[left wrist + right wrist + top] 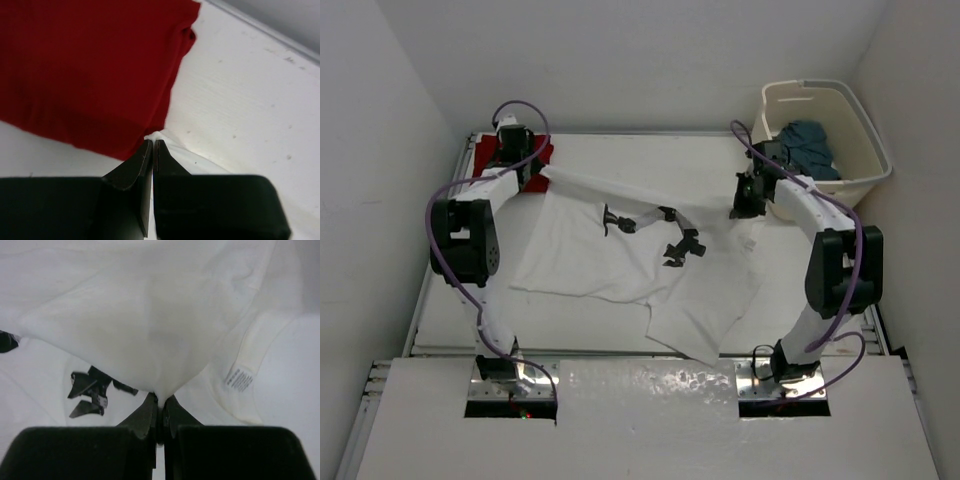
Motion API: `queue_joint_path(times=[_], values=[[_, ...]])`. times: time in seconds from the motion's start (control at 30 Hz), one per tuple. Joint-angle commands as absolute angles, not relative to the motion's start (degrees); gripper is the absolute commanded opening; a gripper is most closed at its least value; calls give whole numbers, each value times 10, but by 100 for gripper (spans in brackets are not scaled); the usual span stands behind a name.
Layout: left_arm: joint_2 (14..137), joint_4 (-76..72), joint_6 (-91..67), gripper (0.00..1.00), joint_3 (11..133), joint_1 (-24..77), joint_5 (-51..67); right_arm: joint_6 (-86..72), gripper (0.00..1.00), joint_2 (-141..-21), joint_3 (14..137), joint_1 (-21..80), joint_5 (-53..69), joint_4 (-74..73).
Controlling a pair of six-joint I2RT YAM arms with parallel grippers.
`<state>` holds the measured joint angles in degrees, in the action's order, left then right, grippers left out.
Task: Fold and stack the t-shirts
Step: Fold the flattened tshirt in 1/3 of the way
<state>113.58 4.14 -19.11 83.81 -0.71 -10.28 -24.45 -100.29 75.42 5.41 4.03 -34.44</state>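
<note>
The white t-shirt (pixel 620 255) with a black print (pixel 682 245) lies spread across the middle of the table, its far part lifted into a fold. My left gripper (pixel 538 172) is shut on its far-left edge (pixel 159 136), right beside the folded deep red t-shirt (pixel 490 155) at the back left; the red shirt fills the upper left of the left wrist view (pixel 85 65). My right gripper (pixel 748 205) is shut on the white shirt's far-right edge (pixel 160 390) and holds it off the table; a neck label (pixel 239 377) shows. The dark teal-blue t-shirt (pixel 810 148) lies bunched in the basket.
The cream laundry basket (pixel 865 135) stands at the back right, just behind my right arm. White walls close in on three sides. The table's raised rim (pixel 650 133) runs along the back.
</note>
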Motion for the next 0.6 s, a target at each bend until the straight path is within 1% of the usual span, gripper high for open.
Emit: queue_joint_path(times=[0.0, 0.23, 0.33, 0.37, 0.4, 0.43, 0.47, 0.5, 0.53, 0.57], values=[[1090, 35, -171, 0, 807, -23, -111, -279, 0, -969, 712, 47, 90, -382], [1078, 47, -172, 0, 737, -22, -107, -294, 1, -941, 656, 45, 145, -405], [1085, 61, -192, 0, 718, -22, -102, -294, 4, -934, 617, 46, 141, -388], [1088, 68, -199, 0, 715, -22, -101, -287, 8, -936, 609, 45, 136, -387], [1091, 76, -204, 0, 707, -22, -101, -280, 31, -940, 598, 46, 133, -385], [1091, 90, -220, 16, 704, -22, -109, -274, 36, -943, 595, 46, 133, -389], [1088, 97, -223, 28, 702, -22, -113, -259, 38, -946, 595, 46, 126, -395], [1087, 116, -231, 72, 709, -23, -122, -252, 49, -946, 598, 47, 120, -408], [1085, 132, -236, 75, 719, -23, -135, -246, 52, -943, 604, 47, 113, -415], [1084, 147, -242, 76, 730, -23, -149, -236, 54, -940, 612, 47, 92, -420]])
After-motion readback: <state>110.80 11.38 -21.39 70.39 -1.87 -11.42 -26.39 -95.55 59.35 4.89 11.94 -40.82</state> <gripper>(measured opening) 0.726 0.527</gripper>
